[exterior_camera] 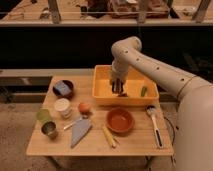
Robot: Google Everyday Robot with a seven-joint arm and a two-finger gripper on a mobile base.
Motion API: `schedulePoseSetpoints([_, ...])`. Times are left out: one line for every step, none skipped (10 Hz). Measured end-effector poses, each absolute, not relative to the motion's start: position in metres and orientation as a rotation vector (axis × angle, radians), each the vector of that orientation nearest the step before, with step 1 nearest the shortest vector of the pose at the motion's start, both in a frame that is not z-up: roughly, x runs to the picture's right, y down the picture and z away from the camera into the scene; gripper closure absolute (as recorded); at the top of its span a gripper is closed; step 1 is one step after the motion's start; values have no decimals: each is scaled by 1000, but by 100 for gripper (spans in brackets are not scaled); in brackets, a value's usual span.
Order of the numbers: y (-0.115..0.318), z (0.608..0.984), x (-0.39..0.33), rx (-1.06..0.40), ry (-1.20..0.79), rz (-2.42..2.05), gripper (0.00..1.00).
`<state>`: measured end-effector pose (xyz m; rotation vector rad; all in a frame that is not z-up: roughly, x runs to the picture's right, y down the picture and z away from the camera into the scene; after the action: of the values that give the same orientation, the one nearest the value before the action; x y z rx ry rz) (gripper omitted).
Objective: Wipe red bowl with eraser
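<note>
The red bowl (120, 120) sits on the wooden table (135, 145), just in front of the yellow bin (102, 90). My gripper (118, 90) hangs down above that bin, fingers pointing at its floor, and it is shut. A small dark block, apparently the eraser (123, 94), shows by the fingertips in the picture. Whether the fingers hold it I cannot tell. The arm reaches in from the right, over the bin's back wall.
A green object (144, 91) lies in the bin's right end. Left of the bin are a dark bowl with a blue block (63, 88), a white cup (62, 106), an orange (84, 107), a green cup (43, 116) and a metal cup (49, 130). A long-handled brush (154, 124) lies at the right.
</note>
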<state>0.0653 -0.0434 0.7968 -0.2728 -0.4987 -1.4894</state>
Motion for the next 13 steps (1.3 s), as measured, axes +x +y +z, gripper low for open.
schedulePoseSetpoints([-34,783,64,-267,-523,-1507,100])
schedulePoseSetpoints([-23,772,63,-263,-541,-1514,100])
schedulePoseSetpoints([-13,763,57,-253,-557,-1527,100])
schedulePoseSetpoints([3,749,56,-242,-567,-1535,100])
schedulePoseSetpoints([16,738,56,-237,-574,-1542,100])
schedulePoseSetpoints([26,730,58,-234,-579,-1546,100])
schedulePoseSetpoints([32,725,58,-235,-586,-1548,100])
schedulePoseSetpoints([40,722,58,-241,-600,-1559,100])
schedulePoseSetpoints([48,723,59,-258,-614,-1564,100])
schedulePoseSetpoints([51,724,60,-265,-616,-1565,100])
schedulePoseSetpoints([50,723,58,-263,-617,-1568,100])
schedulePoseSetpoints([50,723,58,-263,-617,-1567,100])
schedulePoseSetpoints([50,724,58,-263,-617,-1567,100])
